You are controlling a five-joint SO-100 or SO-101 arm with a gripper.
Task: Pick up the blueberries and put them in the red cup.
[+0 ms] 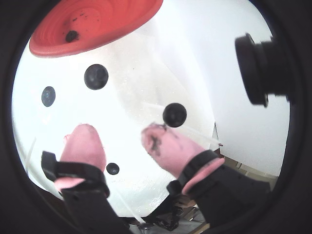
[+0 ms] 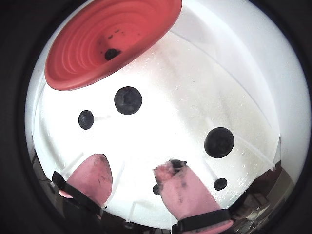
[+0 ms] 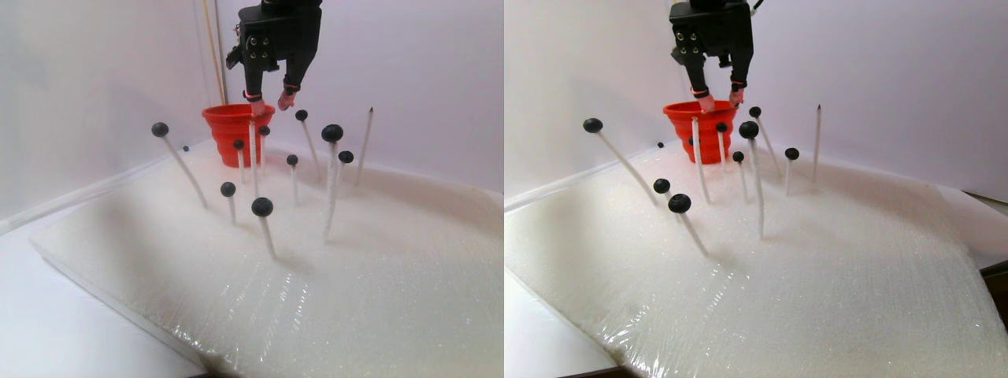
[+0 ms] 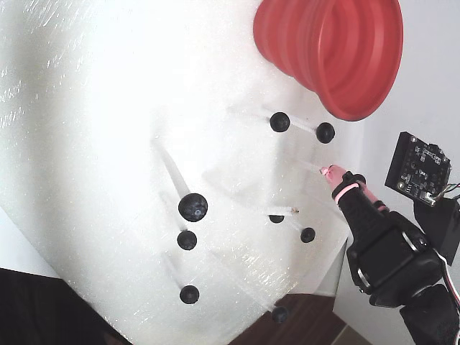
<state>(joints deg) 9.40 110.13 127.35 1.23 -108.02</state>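
Note:
The blueberries sit on thin pale spikes stuck in white foam; the nearest are a large one [image 1: 96,76], one by my right fingertip [image 1: 174,114] and a small one [image 1: 112,168]. They also show in the other wrist view [image 2: 128,100], the stereo view [image 3: 262,207] and the fixed view [image 4: 193,207]. The red cup [image 1: 92,24] [image 2: 87,53] [image 3: 228,126] [image 4: 338,50] stands at the foam's far edge with one berry [image 2: 112,53] inside. My gripper [image 1: 122,139] [image 2: 132,165] [image 3: 269,101] [image 4: 332,172] is open and empty, its stained pink fingertips hovering above the spikes beside the cup.
The white foam slab [image 3: 378,276] slopes toward the front, with white walls behind and to the left. One bare spike [image 3: 366,142] stands right of the cluster. A camera lens [image 1: 258,68] juts into a wrist view at the right.

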